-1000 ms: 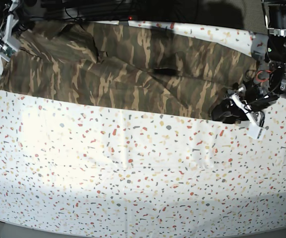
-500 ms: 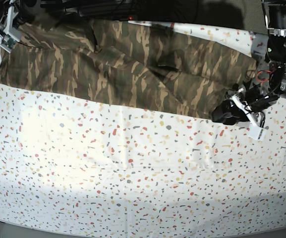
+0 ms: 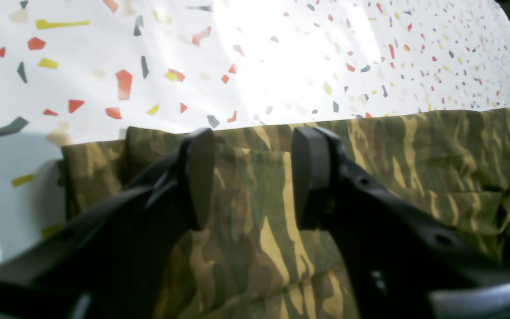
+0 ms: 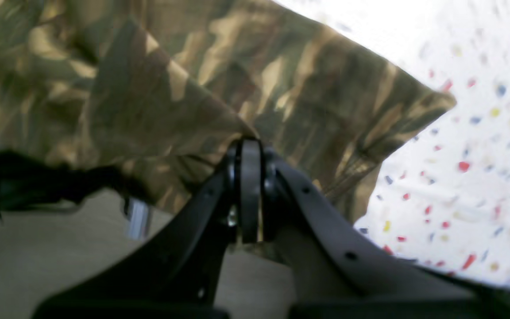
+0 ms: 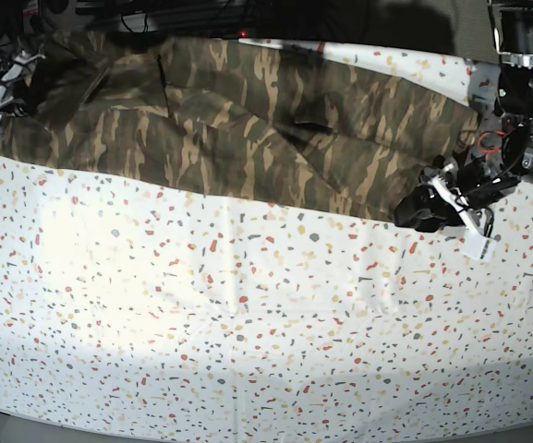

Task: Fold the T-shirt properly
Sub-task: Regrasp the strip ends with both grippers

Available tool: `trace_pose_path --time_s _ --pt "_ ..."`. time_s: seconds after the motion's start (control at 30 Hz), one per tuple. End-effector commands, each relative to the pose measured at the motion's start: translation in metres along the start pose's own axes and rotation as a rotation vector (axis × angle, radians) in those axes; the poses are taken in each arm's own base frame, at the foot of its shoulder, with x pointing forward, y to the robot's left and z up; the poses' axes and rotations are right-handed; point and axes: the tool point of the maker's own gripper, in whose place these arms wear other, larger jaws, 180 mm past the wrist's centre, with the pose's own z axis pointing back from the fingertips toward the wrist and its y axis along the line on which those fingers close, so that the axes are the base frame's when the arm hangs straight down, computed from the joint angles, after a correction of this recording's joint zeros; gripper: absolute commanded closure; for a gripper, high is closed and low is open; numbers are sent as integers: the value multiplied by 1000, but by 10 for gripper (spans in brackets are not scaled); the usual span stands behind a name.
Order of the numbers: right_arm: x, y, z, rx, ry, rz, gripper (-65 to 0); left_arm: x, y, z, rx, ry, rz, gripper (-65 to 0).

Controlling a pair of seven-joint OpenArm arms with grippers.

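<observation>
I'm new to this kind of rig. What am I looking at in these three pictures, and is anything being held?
This is a two-armed robot folding a T-shirt. The base view looks down on a table under a speckled cloth, with the camouflage shirt stretched along the far edge. The other two pictures come from cameras on the wrists. The right end effector is shut on a pinch of shirt fabric at the shirt's end. The left end effector sits over the shirt's other end with its jaws apart, gripping nothing that shows.
</observation>
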Motion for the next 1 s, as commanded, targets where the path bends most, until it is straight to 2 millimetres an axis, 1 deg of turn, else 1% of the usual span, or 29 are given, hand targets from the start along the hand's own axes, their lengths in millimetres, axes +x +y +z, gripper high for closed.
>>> trace_pose_path --time_s 0.0,0.13,0.27,0.37,0.57,0.6,0.67,0.7,0.73,0.77,0.8,0.87,0.93,0.97 --pt "10 -10 1 -14 -33 3 0 22 -2 4 -12 -61 -25 -279" --pt "14 -35 -11 -38 -67 -90 0 22 -2 4 -12 -60 -25 -279" --pt "11 -51 -21 -46 -76 -167 0 22 -2 4 -12 -60 -25 -279" --pt "3 -56 -25 -44 -60 -199 0 22 -2 4 -12 -60 -25 -279" --pt "3 -56 -25 -44 -58 -201 0 22 -2 4 -12 -60 -25 -279" --pt "3 -56 -25 -44 -58 -201 -23 22 -2 4 -12 -60 -25 -279" --pt "3 -56 -25 -45 -61 -201 -168 21 -2 4 -12 -59 -25 -279" --pt "5 -57 -25 -46 -68 -200 -225 21 -2 5 -12 -59 -24 -279" --pt "5 -58 -25 -55 -73 -196 -270 21 -2 5 -12 -58 -24 -279" --pt "7 -61 -24 -68 -83 -190 -301 21 -2 5 -12 -58 -24 -279" --pt "8 -64 -24 -87 -91 -181 -318 21 -2 5 -12 -59 -24 -279" --pt "11 -69 -23 -114 -108 -166 -321 21 -2 5 -12 -59 -24 -279" --pt "13 -69 -23 -111 -118 -166 -321 20 -2 5 -12 -58 -24 -279" --pt "19 -68 -22 -98 -140 -175 -321 20 -2 5 -11 -54 -24 -279"
